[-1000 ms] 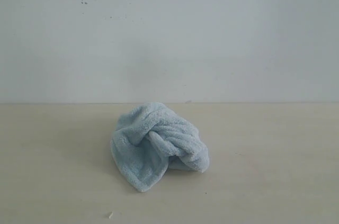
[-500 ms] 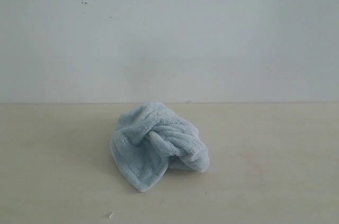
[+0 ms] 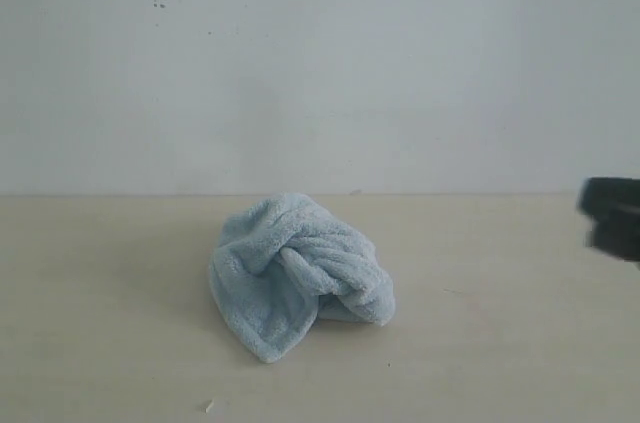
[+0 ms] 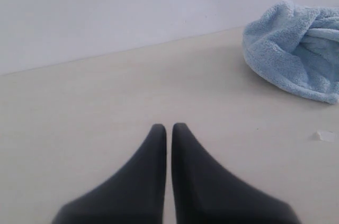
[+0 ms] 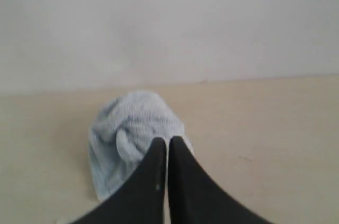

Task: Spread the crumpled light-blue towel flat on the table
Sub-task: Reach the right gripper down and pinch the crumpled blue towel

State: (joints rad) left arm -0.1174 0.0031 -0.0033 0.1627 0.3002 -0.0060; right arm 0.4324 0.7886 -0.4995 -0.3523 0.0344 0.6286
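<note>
Cut off at the exterior view's right edge, the right gripper (image 3: 612,218) showed only as a dark blur. Both it and the left gripper (image 4: 168,126) were pinched closed, empty. The crumpled towel (image 3: 295,273) lay on the table (image 3: 500,353), beyond the right tips, well apart from the left.

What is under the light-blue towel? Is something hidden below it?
The towel lies bunched directly on the table. Only the table shows around its edges; whatever its folds cover cannot be seen.
</note>
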